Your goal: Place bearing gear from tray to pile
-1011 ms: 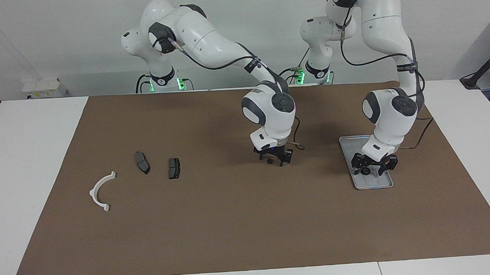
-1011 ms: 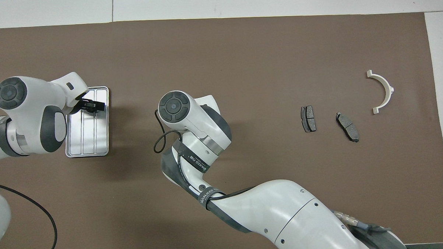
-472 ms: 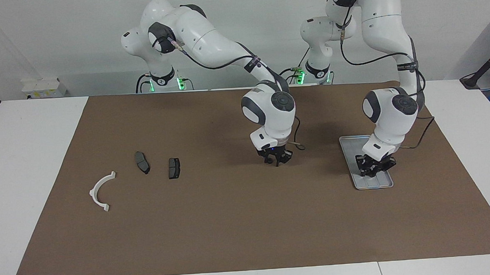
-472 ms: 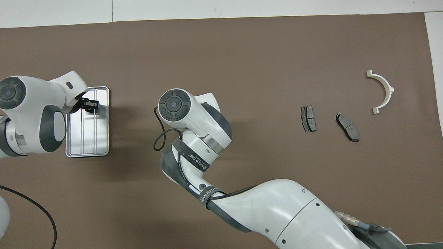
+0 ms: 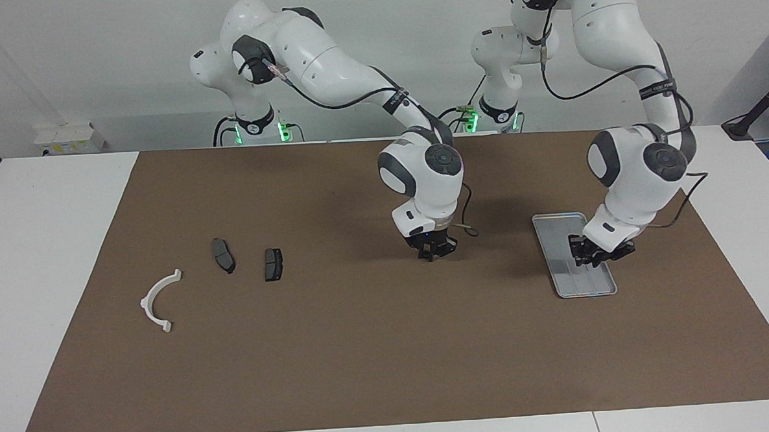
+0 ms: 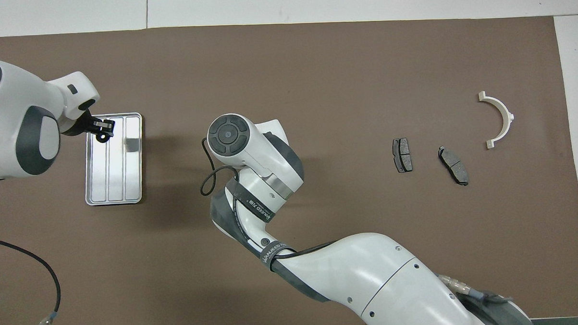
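The silver tray lies on the brown mat at the left arm's end. My left gripper hangs just above the tray. It is shut on a small dark round part, the bearing gear. No other part lies in the tray. The pile sits at the right arm's end of the mat: a white curved bracket and two dark pads. My right gripper hangs low over the middle of the mat, shut on something small. Its own wrist hides it in the overhead view.
The brown mat covers most of the white table. A black cable loop hangs beside the right wrist. The right arm's forearm stretches over the mat's near part in the overhead view.
Both grippers have gone from open to shut. The left one closed on the bearing gear in the tray and rose with it.
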{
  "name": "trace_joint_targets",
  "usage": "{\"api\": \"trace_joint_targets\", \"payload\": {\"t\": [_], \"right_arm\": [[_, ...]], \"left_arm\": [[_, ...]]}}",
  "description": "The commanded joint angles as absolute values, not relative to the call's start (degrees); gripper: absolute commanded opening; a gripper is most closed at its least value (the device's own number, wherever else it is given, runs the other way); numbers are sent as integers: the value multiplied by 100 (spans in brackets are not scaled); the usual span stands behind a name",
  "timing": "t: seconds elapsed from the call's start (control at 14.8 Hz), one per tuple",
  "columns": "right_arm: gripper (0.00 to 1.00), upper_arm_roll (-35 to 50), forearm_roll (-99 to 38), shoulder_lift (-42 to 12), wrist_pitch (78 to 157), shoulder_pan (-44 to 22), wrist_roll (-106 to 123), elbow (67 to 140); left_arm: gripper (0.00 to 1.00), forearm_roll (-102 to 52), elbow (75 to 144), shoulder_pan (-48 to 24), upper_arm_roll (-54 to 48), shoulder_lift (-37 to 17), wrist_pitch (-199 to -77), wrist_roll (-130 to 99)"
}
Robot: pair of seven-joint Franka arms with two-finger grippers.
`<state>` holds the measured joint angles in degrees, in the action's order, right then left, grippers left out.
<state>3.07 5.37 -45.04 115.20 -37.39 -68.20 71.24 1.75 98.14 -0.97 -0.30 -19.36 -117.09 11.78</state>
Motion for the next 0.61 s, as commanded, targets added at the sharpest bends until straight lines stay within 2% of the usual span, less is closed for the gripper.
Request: {"api": "trace_joint_targets", "payload": {"t": [0.0,0.13,0.27,0.47,0.54], "right_arm": [[0,413,528,-4010,10281,-3035,-5859,6665],[0,413,336,-3579,9329,-2394,-4368,6373],[0,387,290,-3201,8896,-1621,-2585,6381],[0,369,412,-3173,9034,-767,-760,6477],[0,369,422,-3129,9253,-573,-564,6721]], "left_arm": [[0,211,8923,-35,-79,-1846,-10480,1230],[0,-16,8588,-44,-70,-1846,-9987,1213],[0,-280,8552,-131,-105,-1759,-9713,1108],[0,-430,8552,-859,-149,-1529,-9449,-346],[0,-535,8560,-1148,-176,-1529,-9483,-847]]}}
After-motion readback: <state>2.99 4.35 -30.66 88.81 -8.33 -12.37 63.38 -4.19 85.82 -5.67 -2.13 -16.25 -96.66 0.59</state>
